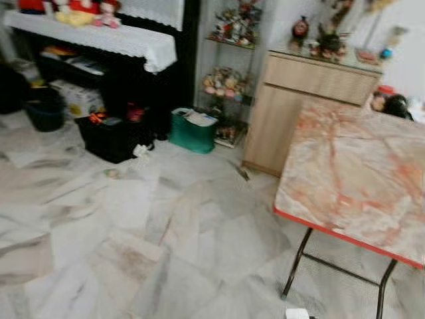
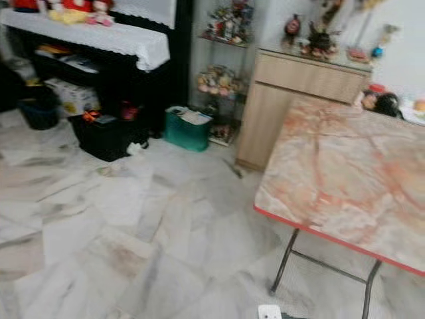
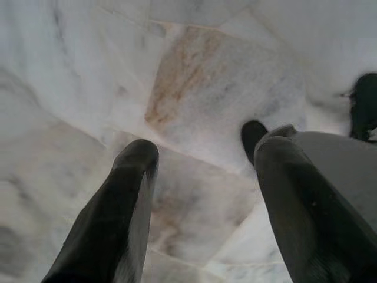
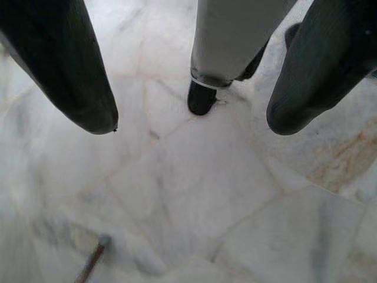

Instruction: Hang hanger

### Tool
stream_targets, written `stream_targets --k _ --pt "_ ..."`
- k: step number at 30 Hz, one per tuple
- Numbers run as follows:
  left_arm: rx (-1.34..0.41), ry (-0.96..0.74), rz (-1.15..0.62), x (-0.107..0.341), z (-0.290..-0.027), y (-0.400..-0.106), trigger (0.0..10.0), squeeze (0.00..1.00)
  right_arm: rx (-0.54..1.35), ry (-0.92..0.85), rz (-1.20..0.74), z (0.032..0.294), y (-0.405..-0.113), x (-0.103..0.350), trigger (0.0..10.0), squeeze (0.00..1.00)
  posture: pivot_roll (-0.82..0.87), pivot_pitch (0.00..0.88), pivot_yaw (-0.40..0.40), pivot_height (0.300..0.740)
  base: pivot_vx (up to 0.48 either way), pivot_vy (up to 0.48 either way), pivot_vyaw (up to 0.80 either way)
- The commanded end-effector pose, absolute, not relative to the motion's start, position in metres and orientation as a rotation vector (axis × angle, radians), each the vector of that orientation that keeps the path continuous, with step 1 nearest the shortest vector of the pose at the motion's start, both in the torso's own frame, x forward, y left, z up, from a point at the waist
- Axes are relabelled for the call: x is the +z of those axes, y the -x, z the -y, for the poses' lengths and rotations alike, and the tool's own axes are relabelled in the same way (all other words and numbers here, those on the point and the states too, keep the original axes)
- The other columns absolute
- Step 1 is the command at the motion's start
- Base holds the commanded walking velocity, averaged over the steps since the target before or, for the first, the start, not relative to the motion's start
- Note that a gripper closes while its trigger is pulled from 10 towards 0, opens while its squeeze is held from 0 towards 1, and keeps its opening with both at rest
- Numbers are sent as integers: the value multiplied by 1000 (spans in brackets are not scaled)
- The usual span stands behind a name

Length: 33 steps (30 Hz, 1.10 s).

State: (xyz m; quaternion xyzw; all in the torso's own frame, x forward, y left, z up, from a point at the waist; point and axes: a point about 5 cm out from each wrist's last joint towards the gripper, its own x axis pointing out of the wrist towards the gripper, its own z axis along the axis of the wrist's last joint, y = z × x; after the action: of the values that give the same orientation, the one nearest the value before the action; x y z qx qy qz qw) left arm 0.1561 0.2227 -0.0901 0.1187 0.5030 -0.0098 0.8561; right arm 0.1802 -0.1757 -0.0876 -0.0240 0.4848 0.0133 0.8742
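Looking forward, the head views show a marble floor (image 1: 166, 232), a folding table with a pink marbled tabletop (image 1: 358, 179) on the right, a wooden cabinet (image 1: 299, 100) behind it and a green box (image 1: 191, 129); I cannot tell where the hanger is. In the left wrist view the left gripper (image 3: 203, 177) hangs above the floor with fingers apart. In the right wrist view the right gripper (image 4: 194, 118) also has its fingers apart, holding nothing.

1. You are looking at a lived-in home room with a white marble-tiled floor (image 1: 166, 226).
2. A folding table with a pink marbled top and red edge (image 1: 358, 179) stands beside a light wooden cabinet carrying ornaments (image 1: 312, 100).
3. A black shelf unit with a white lace cloth and dolls (image 1: 99, 40) lines the far wall.
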Motion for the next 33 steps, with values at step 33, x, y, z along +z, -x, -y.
stream_targets --k 33 --pt "149 100 -913 -85 -220 -164 10000 0 -36 -208 -1012 184 -176 -88 10000 0 202 0 -31 740 0 0 -459"
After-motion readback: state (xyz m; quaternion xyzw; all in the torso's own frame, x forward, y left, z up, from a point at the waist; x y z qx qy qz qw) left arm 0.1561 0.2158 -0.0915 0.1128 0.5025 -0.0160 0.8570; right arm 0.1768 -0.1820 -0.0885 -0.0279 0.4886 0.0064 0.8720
